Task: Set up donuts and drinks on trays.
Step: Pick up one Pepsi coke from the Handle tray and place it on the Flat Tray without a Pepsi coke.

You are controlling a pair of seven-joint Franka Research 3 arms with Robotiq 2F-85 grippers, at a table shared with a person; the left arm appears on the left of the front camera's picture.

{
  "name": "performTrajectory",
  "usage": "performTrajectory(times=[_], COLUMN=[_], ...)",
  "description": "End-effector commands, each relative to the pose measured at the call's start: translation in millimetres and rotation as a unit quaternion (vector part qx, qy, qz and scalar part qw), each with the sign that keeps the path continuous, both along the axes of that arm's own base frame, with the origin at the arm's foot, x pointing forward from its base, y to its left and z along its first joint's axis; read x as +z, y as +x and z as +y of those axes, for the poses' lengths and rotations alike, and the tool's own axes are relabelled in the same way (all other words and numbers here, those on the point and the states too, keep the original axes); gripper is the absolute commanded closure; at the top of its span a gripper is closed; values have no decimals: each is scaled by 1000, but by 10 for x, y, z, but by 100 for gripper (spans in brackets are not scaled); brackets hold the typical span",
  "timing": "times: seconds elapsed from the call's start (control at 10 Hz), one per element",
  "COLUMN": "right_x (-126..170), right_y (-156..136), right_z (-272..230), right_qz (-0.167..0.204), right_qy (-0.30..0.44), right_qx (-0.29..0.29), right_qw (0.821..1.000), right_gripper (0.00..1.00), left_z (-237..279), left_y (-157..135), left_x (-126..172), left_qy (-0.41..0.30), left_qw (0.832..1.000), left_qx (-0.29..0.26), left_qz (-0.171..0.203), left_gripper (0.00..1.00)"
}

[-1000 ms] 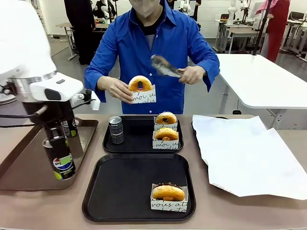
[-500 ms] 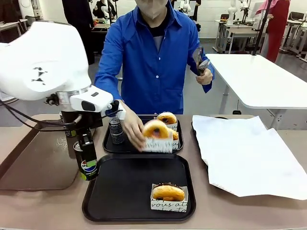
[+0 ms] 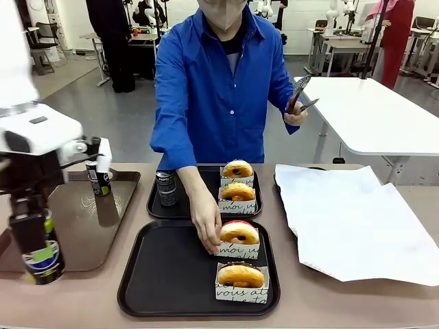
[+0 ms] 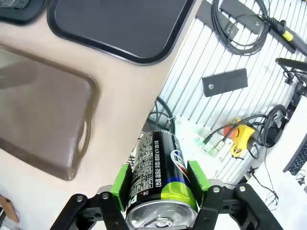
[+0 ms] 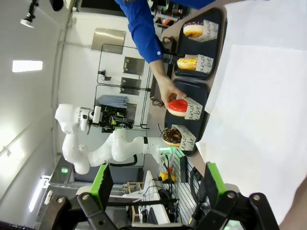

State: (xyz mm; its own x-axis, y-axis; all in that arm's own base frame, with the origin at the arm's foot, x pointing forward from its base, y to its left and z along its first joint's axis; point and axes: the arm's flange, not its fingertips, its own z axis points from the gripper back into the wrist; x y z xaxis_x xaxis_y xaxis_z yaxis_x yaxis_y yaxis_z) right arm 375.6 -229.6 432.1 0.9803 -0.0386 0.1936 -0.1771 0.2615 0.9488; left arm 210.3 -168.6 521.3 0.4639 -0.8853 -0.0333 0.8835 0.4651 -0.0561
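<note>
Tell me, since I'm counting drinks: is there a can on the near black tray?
No. The near tray holds two boxed donuts and no can; one can stands on the far tray.

Left gripper (image 4: 158, 194) is pointing down at picture left, green pads (image 4: 121, 181) clamping a soda can (image 4: 160, 179). Right gripper (image 5: 156, 184) is standing with jaws apart, gripping nothing. Person's hand (image 3: 206, 229) is reaching down.

Tan table (image 3: 89, 291), two black trays (image 3: 137, 274), brown tray (image 3: 96, 226), white paper sheet (image 3: 350, 219)
</note>
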Motion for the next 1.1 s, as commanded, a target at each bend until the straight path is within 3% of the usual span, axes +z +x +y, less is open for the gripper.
performTrajectory(times=[0.0, 0.5, 0.6, 0.7, 1.0], right_x=[8, 8, 8, 8, 8], right_y=[-8, -8, -8, -8, -8], right_z=[3, 3, 3, 3, 3], right_qz=[-1, -1, -1, -1, -1], right_qy=[0, 0, 0, 0, 0], right_qx=[0, 0, 0, 0, 0], right_qw=[1000, 1000, 1000, 1000, 1000], right_gripper=[0, 0, 0, 0, 0], left_z=[22, -17, -155, -370, -1019], left_y=[189, 256, 412, 590, 1179], left_x=[-55, -52, -37, -103, -413], left_qy=[-13, -29, -63, -80, -40], left_qw=[1000, 999, 997, 995, 999], left_qx=[-12, 10, 14, 12, 10], left_qz=[-5, -24, -52, -52, -27], left_gripper=[41, 41, 41, 41, 41])
